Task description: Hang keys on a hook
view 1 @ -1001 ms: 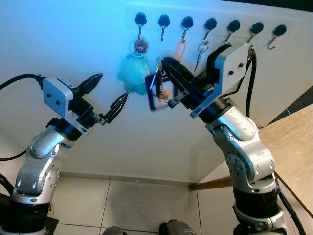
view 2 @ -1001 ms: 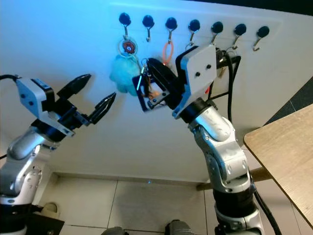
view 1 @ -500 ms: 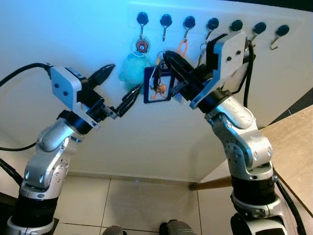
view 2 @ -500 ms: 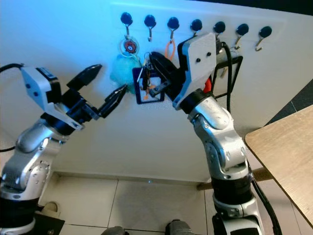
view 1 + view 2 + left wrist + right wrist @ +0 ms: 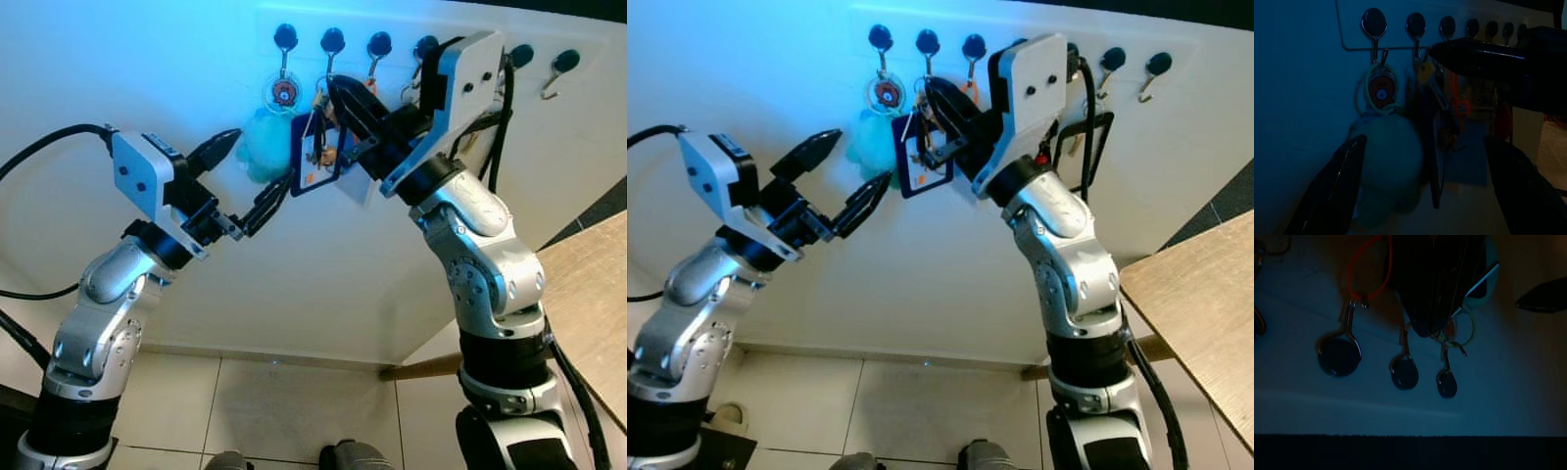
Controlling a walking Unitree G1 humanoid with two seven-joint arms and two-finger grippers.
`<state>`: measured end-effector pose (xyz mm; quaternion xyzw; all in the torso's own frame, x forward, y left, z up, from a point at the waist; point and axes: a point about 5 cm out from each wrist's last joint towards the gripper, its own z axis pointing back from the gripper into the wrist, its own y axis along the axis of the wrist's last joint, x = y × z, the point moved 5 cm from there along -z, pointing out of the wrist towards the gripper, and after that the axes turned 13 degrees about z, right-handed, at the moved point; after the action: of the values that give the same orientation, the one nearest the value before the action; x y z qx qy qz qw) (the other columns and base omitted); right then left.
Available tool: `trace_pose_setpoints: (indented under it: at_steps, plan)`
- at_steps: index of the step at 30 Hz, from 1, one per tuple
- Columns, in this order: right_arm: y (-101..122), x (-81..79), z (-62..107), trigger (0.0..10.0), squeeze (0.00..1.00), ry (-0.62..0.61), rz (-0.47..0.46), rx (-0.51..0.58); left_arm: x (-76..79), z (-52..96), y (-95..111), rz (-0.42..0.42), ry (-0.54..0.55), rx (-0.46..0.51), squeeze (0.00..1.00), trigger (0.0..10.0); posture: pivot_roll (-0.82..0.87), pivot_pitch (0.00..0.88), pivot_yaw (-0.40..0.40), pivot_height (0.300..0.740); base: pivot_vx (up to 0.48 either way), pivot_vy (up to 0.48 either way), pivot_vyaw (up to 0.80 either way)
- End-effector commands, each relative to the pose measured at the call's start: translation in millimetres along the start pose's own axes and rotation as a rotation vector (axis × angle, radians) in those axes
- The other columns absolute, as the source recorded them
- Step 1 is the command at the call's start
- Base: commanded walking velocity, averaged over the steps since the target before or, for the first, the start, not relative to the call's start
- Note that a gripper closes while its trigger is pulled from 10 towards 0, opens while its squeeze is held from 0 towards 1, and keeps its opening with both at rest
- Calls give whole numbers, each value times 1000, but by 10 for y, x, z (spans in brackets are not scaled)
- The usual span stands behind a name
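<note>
Key bunch (image 5: 315, 157) with dark blue square tag and small orange charm, grasped in right gripper (image 5: 338, 103) jaws just below second hook (image 5: 331, 44), left gripper (image 5: 250, 176) jaws spread beside teal plush keychain (image 5: 265, 147).

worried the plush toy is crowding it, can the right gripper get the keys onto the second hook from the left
Probably yes. The right gripper holds the keys just under that bare hook; the plush toy hangs beside it on the next hook.

My head stereo pair looks forward and down at the hook rail (image 5: 421, 44) close in front, both arms in shot. Both wrist cams sit close, dark, facing the same hooks (image 5: 1415, 24); right wrist sees them inverted.
</note>
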<state>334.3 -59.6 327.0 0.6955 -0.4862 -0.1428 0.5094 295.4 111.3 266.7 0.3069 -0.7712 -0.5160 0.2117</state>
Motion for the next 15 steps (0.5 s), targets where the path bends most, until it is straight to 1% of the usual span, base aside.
trace_pose_setpoints:
  at_steps: [1,15]
  plan:
    - [51,37,-2,10000,0,-8,-7,26,69,-31,10,10,-21,10,0,10000,47,107,-69,740,0,0,0]
    - [89,33,-43,10000,0,31,-28,34,107,-37,-1,15,-31,3,0,10000,45,119,-73,740,0,0,0]
